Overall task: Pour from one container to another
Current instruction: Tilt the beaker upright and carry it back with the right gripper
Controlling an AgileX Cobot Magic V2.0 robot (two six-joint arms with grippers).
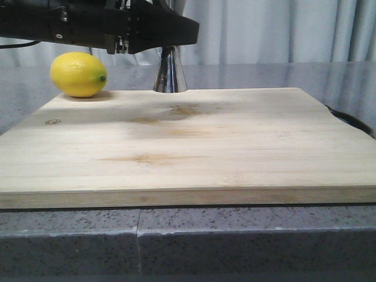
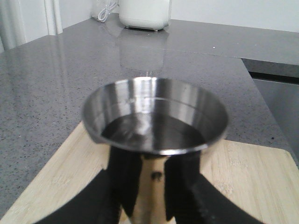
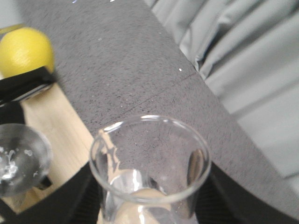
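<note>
The steel jigger (image 1: 170, 75) stands at the back middle of the wooden board (image 1: 188, 147), its top hidden behind a black arm. My left gripper (image 2: 152, 163) is shut on the jigger's narrow waist, one finger on each side. The jigger's upper cup (image 2: 154, 116) holds a shallow pool of liquid. In the right wrist view, the clear glass beaker (image 3: 149, 191) sits between the fingers of my right gripper (image 3: 150, 179), which is shut on it. The beaker's mouth is beside the jigger (image 3: 18, 158) and higher than it. The front view shows no beaker.
A yellow lemon (image 1: 78, 74) lies at the board's back left corner, close to the jigger. The board rests on a dark grey speckled counter (image 1: 188, 235). A white appliance (image 2: 142, 14) stands far back on the counter. A black cable (image 1: 352, 122) lies off the board's right edge.
</note>
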